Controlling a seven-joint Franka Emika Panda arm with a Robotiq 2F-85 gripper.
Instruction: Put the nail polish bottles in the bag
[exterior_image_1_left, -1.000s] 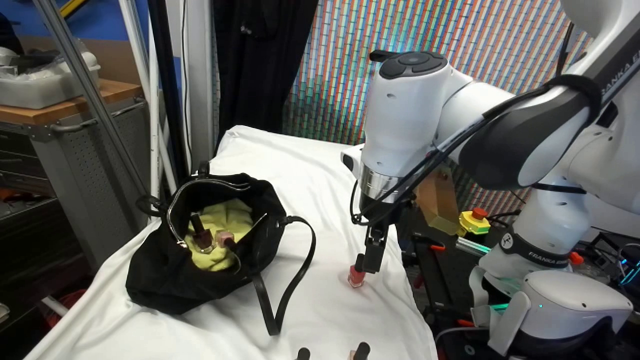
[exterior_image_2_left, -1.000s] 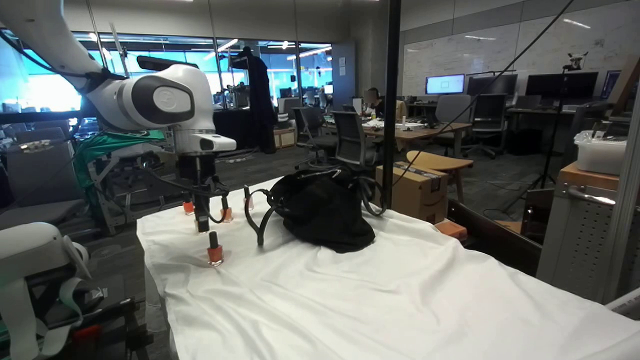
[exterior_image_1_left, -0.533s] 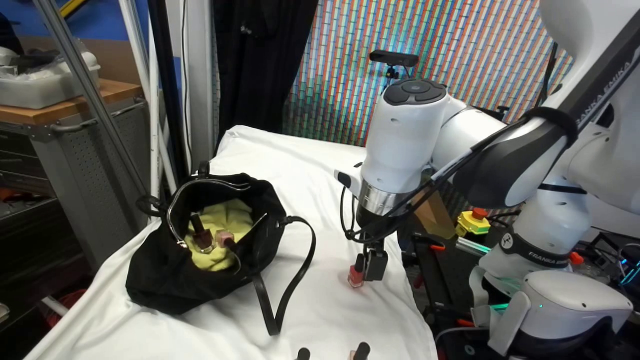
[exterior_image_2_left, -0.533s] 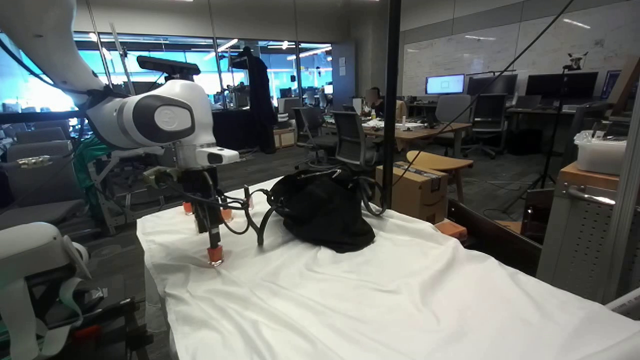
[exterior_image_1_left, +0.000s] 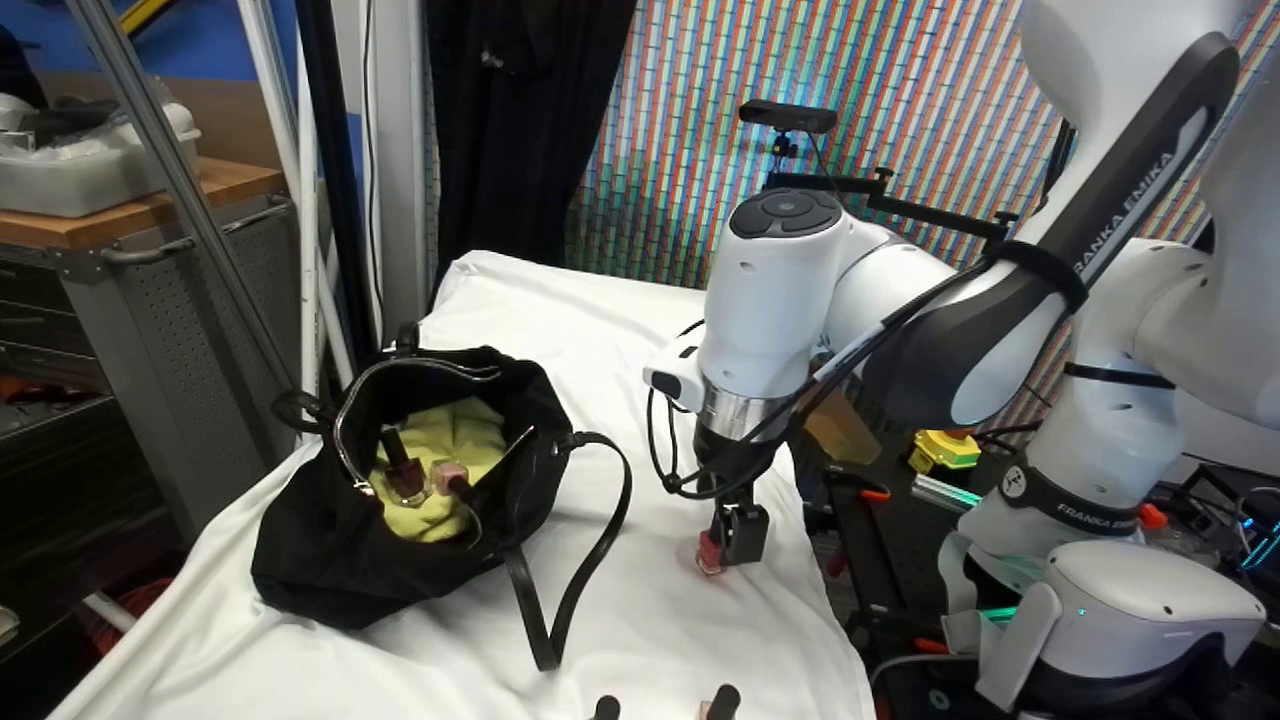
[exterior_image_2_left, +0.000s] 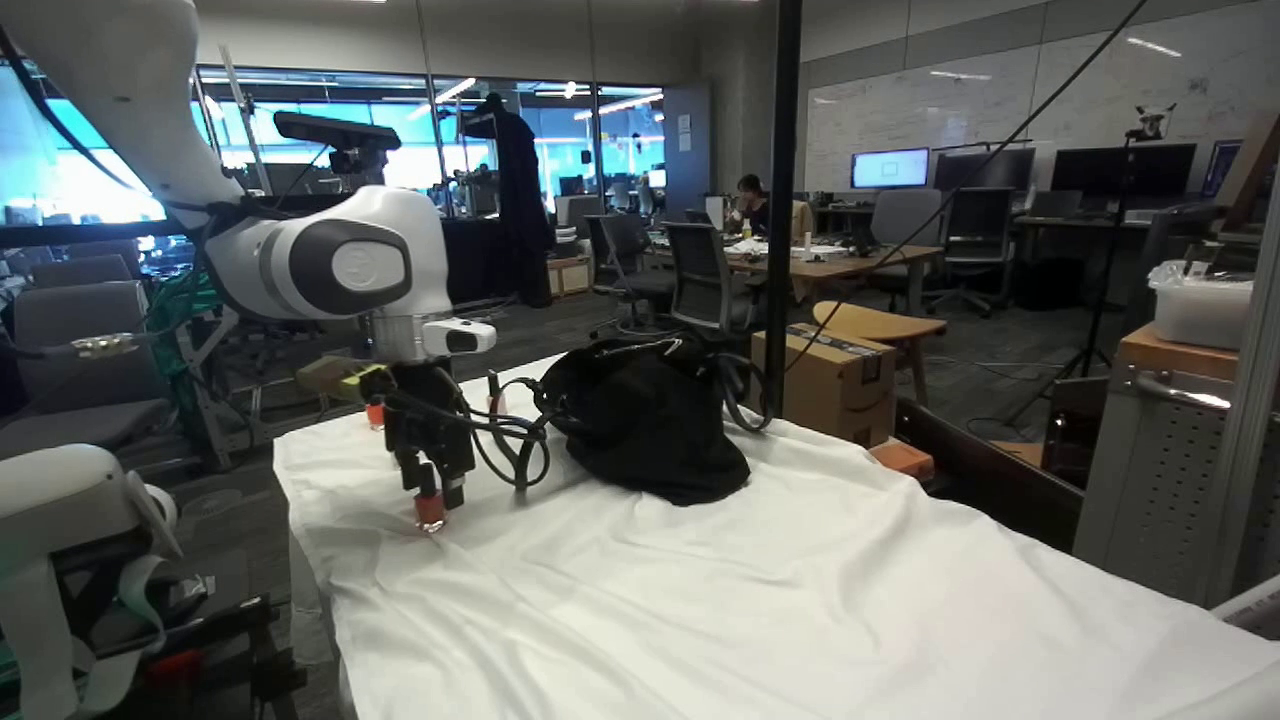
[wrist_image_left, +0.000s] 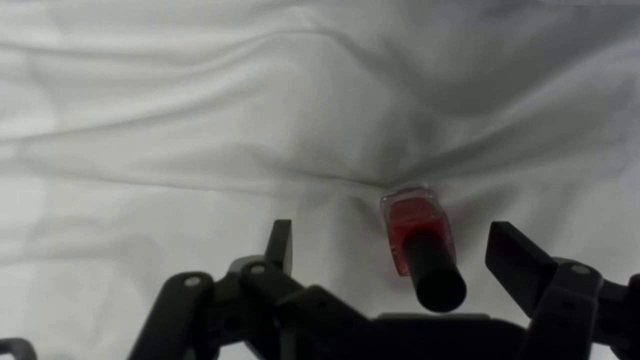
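Between bag (exterior_image_1_left: 345, 545) and red bottle (wrist_image_left: 422, 245), a strap (exterior_image_1_left: 530, 610) loops over cloth (exterior_image_1_left: 650, 640); the gripper (wrist_image_left: 392, 250) gapes.

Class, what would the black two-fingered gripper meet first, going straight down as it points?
Probably the creased white cloth: the gripper has open jaws either side of the boxy red nail polish bottle and its black cap. Depth is unclear: the cap could touch first.

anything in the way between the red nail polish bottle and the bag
Yes, low down: the black strap loops out from the bag toward the red bottle; a raised path would likely clear it. Nothing visible stands between the bottle and the open gripper.
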